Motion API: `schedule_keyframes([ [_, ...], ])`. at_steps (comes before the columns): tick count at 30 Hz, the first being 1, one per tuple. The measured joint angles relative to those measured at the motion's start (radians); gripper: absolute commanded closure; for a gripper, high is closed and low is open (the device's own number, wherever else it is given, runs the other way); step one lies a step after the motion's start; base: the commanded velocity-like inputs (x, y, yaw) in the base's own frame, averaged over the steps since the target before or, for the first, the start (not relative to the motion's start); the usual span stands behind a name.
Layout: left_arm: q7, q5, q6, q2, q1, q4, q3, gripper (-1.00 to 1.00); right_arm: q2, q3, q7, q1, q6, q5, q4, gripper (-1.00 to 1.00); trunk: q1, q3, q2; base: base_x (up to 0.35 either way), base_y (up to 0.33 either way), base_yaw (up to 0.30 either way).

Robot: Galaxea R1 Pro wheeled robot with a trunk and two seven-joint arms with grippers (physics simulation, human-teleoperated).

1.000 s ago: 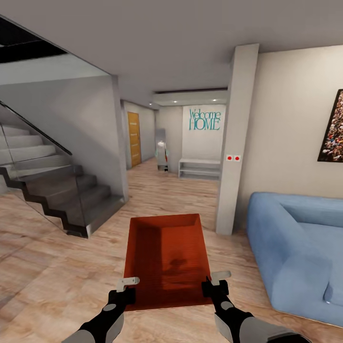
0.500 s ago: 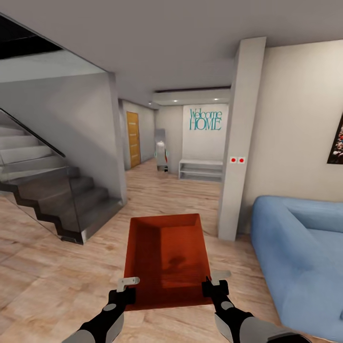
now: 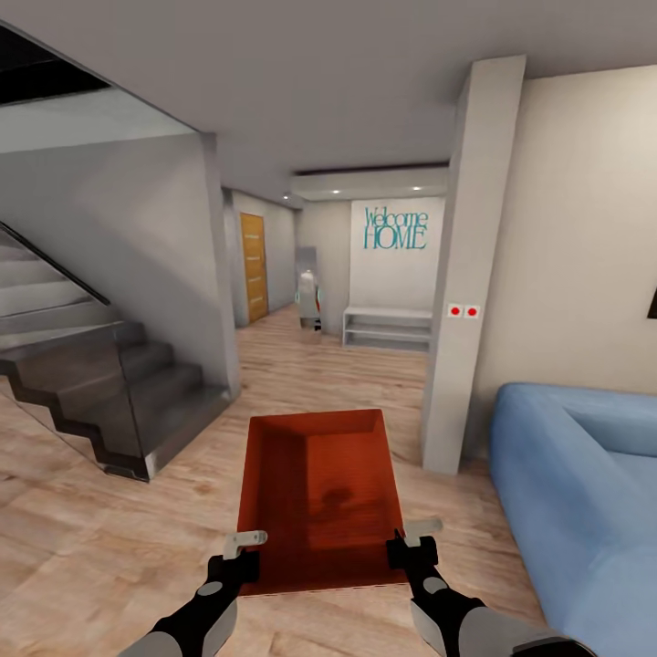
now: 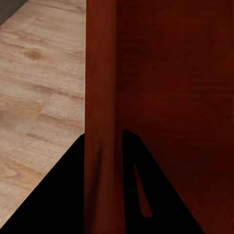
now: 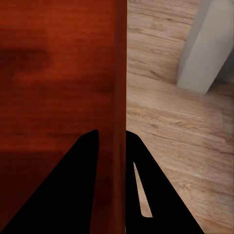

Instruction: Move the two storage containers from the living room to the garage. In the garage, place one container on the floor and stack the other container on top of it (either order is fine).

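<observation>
One orange-red storage container (image 3: 318,497), open-topped and rectangular, is carried level in front of the robot above the light wood plank floor (image 3: 109,538) of the living room. The left gripper (image 3: 239,554) is closed onto the near left wall of the bin; the left wrist view shows its two dark fingers (image 4: 63,195) straddling that wall, one inside and one outside. The right gripper (image 3: 411,546) is likewise clamped on the near right wall, fingers (image 5: 73,195) either side of it in the right wrist view. The container interior is plain, with a faint dark shadow on its bottom. Surroundings: a blue sofa (image 3: 584,493) at the right, close to the bin but apart from it; a pale square column (image 3: 470,274) between bin and sofa, carrying two small red-dotted switches (image 3: 463,311); a grey staircase (image 3: 100,383) with a glass side panel at the left. Beyond, a hallway runs back to a white wall lettered "Welcome HOME" (image 3: 394,228) in teal, a low white shelf bench (image 3: 387,327) beneath it, and an orange-wood door (image 3: 255,266) on the left side (shut, as far as can be seen).
</observation>
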Motion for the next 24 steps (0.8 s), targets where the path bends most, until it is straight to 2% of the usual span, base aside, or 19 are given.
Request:
schedule_keyframes([
  [24, 0.002, -0.002, 0.001, -0.003, 0.000, 0.000, 0.002, 1.00, -0.003, 0.008, 0.006, 0.000, 0.000, -0.013, 0.000, 1.00, 0.000, 0.000, 0.000, 0.322, 0.000, 0.000],
])
